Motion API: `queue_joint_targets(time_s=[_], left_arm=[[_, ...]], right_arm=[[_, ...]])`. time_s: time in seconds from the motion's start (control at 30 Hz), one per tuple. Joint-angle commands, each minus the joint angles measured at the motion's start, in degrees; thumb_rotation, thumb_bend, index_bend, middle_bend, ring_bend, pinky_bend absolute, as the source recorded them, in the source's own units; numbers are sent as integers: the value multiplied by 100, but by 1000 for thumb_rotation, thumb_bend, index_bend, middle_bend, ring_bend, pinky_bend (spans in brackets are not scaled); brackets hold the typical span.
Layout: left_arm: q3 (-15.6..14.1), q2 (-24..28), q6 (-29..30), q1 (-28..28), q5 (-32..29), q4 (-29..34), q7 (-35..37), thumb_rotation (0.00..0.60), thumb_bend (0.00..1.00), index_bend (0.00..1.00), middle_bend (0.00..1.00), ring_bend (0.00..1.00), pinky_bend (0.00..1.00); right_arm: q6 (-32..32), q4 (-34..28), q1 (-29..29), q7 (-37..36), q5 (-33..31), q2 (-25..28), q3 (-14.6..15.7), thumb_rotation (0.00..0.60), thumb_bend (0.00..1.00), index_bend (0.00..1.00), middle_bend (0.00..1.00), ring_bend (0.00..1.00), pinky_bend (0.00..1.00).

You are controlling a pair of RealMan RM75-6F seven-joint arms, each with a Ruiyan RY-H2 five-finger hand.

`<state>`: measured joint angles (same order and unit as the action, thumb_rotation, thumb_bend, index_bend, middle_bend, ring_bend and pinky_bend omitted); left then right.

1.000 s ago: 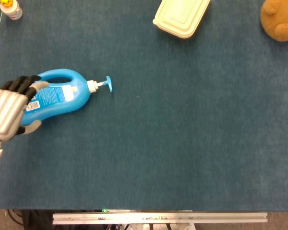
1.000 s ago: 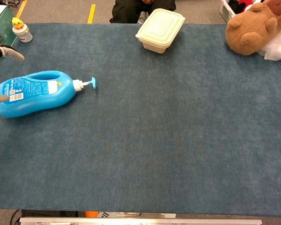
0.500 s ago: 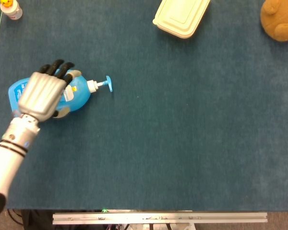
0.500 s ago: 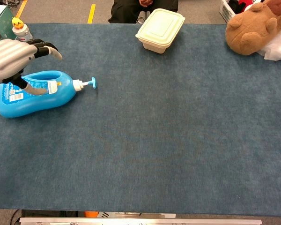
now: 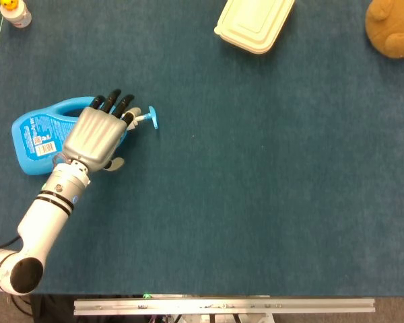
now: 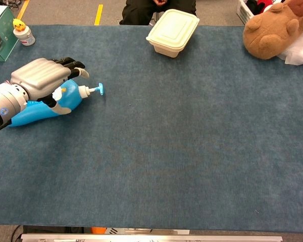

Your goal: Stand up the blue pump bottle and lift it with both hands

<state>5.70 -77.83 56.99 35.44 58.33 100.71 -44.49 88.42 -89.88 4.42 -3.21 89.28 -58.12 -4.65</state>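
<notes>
While the blue pump bottle (image 5: 44, 134) lies on its side at the left of the frame, on the blue-grey table covering (image 5: 256, 188), the left hand (image 5: 97, 134) is spread over its shoulder end, palm down. From the head view the dark fingers (image 5: 114, 101) reach over the handle loop toward the white collar, and the thumb (image 5: 114, 163) shows below the bottle's lower edge. Whether the hand is actually gripping the bottle or only lying over it, I cannot tell from either view. The bottle's base points toward the left edge, label side up, and its pump nozzle (image 5: 151, 118) points right, sticking out just past the fingertips. In the chest view the same hand (image 6: 43, 78) covers most of the bottle (image 6: 35, 111), with only the lower blue body and the pump (image 6: 96, 89) showing.

Up at the top centre of the frame sits a cream lidded container (image 5: 254, 23). A brown plush toy (image 5: 392, 27) is in the upper right corner, and a small bottle with a yellow duck cap (image 6: 23, 31) stands in the upper left beside a green box (image 6: 1, 31). The right hand appears in neither view.
</notes>
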Motion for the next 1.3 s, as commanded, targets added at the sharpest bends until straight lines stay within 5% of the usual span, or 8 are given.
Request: queue_joint_targets(time_s=[0.03,0.57,1.3], left_arm=[[-143,-2,12,70,-240,-102,-189,600,173,60,19,0,170],[-769,592,269,-107,-609,-330,-324,600,173,0,0,0,170],[-688,359,28,-125,-138,-1451,664,600,173,0,0,0,151]], right_arm=[[13,7,-12,-3,-7,-4,4,600,17,133,272,265,278],[33,-206,-31,237,38,-4,41,600,17,133,272,265,278],[157,-515,-157,555,28,22,82,600,17,133,272,265,278]])
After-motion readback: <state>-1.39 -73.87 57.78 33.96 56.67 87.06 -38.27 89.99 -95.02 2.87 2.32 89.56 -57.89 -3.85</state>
